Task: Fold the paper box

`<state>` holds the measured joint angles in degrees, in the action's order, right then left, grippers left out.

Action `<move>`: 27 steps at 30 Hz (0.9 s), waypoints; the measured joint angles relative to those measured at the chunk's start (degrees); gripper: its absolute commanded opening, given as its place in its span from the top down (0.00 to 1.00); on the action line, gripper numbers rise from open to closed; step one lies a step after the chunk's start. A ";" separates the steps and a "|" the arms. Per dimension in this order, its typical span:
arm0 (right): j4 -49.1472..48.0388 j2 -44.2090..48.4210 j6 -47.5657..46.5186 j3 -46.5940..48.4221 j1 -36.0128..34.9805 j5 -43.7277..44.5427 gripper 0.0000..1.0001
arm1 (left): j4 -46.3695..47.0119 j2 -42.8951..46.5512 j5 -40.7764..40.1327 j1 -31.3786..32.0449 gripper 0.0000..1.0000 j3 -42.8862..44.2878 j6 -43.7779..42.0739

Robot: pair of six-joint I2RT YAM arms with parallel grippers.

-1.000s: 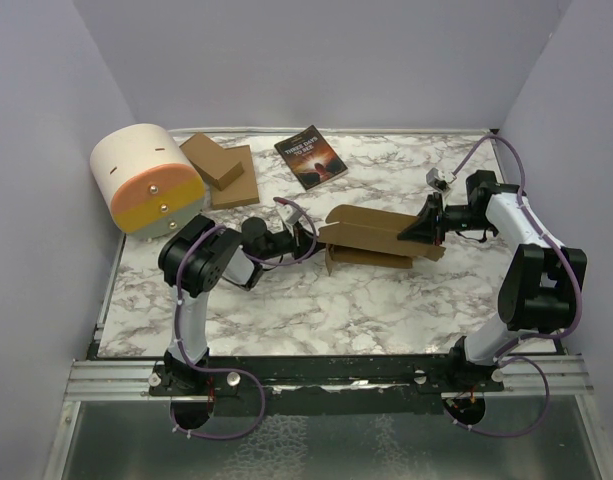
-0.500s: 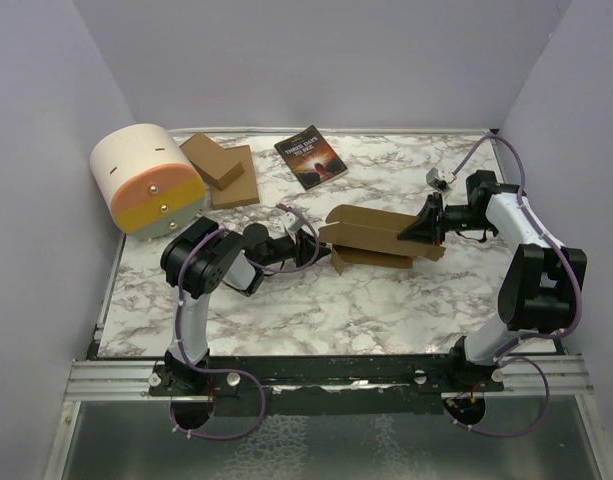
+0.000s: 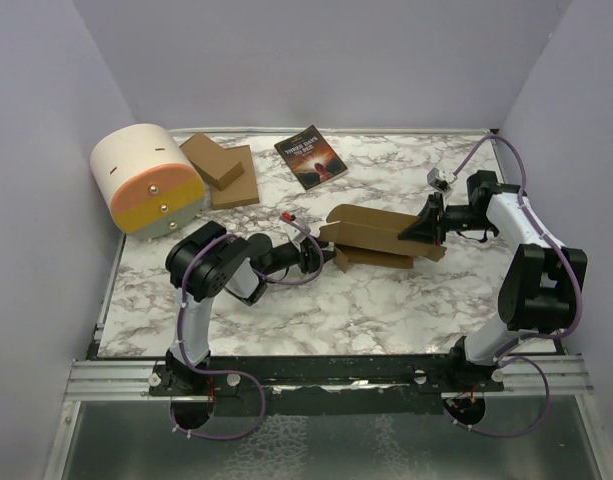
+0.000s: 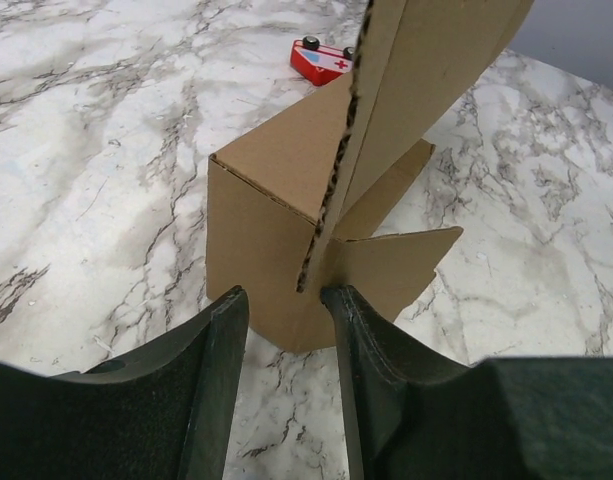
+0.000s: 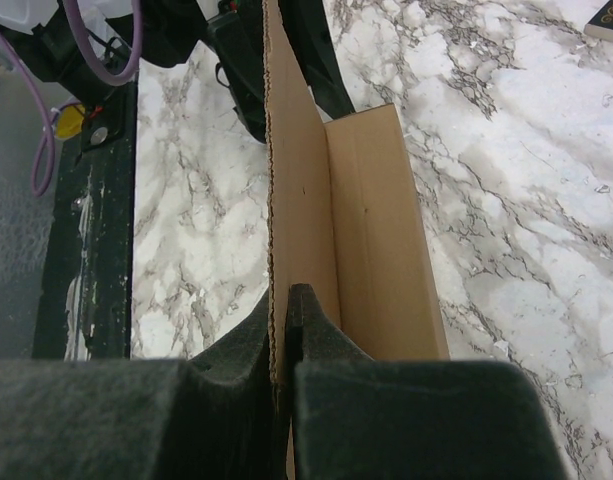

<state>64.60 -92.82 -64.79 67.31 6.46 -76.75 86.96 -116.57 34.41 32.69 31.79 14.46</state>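
The paper box, brown cardboard and partly folded, lies mid-table with one long panel standing up. My right gripper is shut on that upright panel at the box's right end. In the right wrist view the pads pinch the panel's edge, and the box runs away from them. My left gripper sits at the box's left end, open. In the left wrist view the box's cardboard and marble show between its fingers. The box's corner and a pointed flap stand just past the tips of the left gripper.
A stack of flat brown cardboard pieces and a dark book lie at the back. A cream and orange rounded container stands back left. A small red toy lies beyond the box in the left wrist view.
The left gripper's jaws have spread apart, and the gripper has barely moved. The right gripper and its hold are unchanged.
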 measured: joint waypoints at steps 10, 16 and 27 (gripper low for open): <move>0.31 0.00 -0.55 0.00 0.00 0.00 0.99 | 0.31 0.00 -8.37 2.54 0.55 -0.37 -1.60; 0.48 0.00 -1.07 0.00 0.02 0.00 0.99 | 0.83 -0.24 -14.36 5.25 0.53 -0.46 -2.62; 1.25 -0.02 -1.53 0.00 0.00 0.00 0.99 | 0.90 -2.43 -21.03 7.52 0.51 0.79 -3.23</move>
<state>65.84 -92.84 -66.32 67.31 6.46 -76.75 87.85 -119.00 13.39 40.21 32.58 11.22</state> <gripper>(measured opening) 0.018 0.499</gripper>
